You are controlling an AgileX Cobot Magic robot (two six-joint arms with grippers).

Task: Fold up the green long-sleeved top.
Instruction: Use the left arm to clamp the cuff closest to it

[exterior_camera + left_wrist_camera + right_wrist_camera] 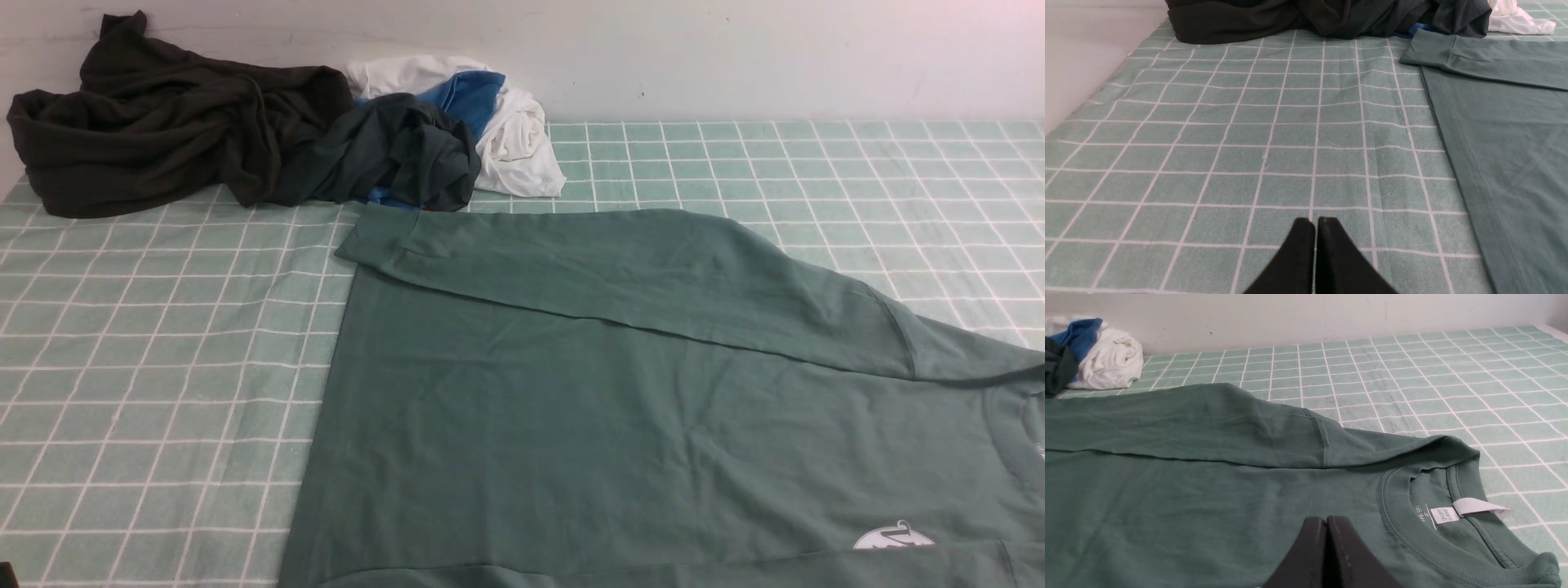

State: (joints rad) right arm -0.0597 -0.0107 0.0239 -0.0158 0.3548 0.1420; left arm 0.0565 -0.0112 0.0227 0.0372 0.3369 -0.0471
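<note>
Front view: my large, muted teal-green cotton jersey long-sleeved top (612,392) lies flat on the pale green white-gridded tablecloth (147,367). One long sleeve (637,269) is folded across its body. Neither of my grippers shows.
Left wrist view: my left gripper (1314,222) has its black jaws pressed together and empty, over bare cloth near the top's hem.
Right wrist view: my right gripper (1326,520) is likewise closed and empty, over the top's chest beside the white neck label (1474,506).

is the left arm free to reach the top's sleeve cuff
Probably yes: only bare checked cloth lies between the shut left fingers and the cuff; the dark pile sits just behind it.
</note>
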